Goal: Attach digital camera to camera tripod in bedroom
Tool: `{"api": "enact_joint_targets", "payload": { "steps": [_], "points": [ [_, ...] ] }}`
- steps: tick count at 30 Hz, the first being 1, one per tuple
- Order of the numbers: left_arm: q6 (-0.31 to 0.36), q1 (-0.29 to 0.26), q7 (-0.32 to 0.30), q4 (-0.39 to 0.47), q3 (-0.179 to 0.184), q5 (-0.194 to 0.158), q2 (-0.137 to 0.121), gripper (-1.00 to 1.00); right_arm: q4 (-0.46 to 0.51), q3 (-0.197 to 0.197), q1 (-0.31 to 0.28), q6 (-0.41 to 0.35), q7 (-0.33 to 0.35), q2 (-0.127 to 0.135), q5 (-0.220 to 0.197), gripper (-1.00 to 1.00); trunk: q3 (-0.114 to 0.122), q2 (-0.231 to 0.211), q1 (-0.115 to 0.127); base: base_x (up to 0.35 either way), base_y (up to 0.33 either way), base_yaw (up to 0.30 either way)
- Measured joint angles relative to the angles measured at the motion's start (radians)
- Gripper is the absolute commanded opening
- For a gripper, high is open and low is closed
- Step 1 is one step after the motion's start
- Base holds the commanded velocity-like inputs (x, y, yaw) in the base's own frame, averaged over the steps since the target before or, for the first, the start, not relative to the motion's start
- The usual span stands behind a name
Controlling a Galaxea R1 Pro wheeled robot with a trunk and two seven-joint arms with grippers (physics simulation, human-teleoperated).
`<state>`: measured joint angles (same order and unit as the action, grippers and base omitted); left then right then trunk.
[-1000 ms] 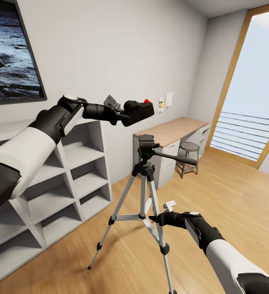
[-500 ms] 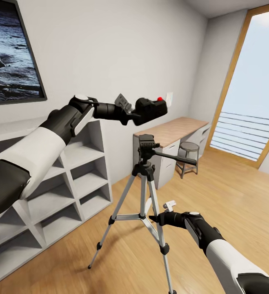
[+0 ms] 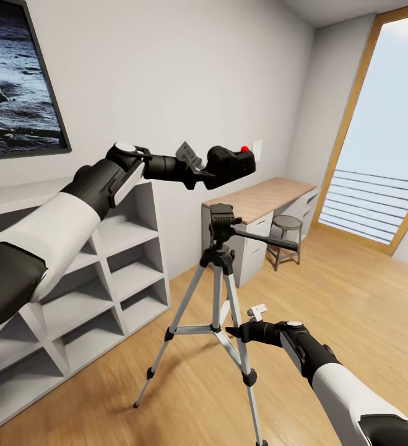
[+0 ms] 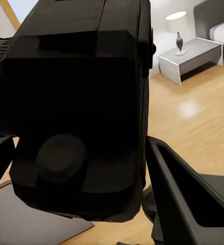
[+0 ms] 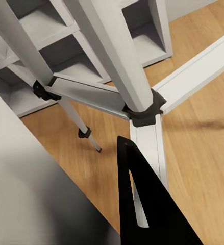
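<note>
Upper centre of the head view: the left claw, clamped on the digital camera, has carried it rightward over the last second to just above the camera tripod head — lowering looks next — right claw, state unclear, beside a leg.

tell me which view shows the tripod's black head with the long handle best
The head view: the silver-legged camera tripod's black head and handle stand whole, below the black digital camera held in the left claw. The right wrist view gives its legs and brace; the left wrist view gives the camera body.
</note>
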<state>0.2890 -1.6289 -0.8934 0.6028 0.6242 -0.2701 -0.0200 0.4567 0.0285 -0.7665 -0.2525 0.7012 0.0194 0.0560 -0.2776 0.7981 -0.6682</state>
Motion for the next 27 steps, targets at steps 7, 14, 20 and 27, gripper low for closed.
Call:
{"api": "enact_joint_targets", "payload": {
  "steps": [7,14,20,27],
  "points": [
    [0.095,-0.001,-0.214,-0.037,-0.002,0.003,-0.018,-1.0,0.0,-0.003,0.0,0.001,0.001,-0.001,0.005,-1.0,0.0,0.0,0.0,0.0,0.0,0.0],
    [0.105,-0.002,-0.246,-0.031,-0.004,0.004,-0.03,-1.0,0.0,-0.001,0.0,0.001,0.001,-0.001,0.004,-1.0,0.0,0.0,0.0,0.0,0.0,0.0],
    [0.102,-0.002,-0.247,-0.029,-0.004,0.036,-0.037,-1.0,0.0,-0.001,0.0,0.001,0.001,0.0,0.004,-1.0,0.0,0.0,0.0,0.0,0.0,0.0],
    [0.114,-0.002,-0.248,-0.027,-0.008,0.071,-0.038,-1.0,0.0,-0.002,0.0,0.0,0.0,-0.001,0.003,-1.0,0.0,0.0,0.0,0.0,0.0,0.0]
  ]
}}
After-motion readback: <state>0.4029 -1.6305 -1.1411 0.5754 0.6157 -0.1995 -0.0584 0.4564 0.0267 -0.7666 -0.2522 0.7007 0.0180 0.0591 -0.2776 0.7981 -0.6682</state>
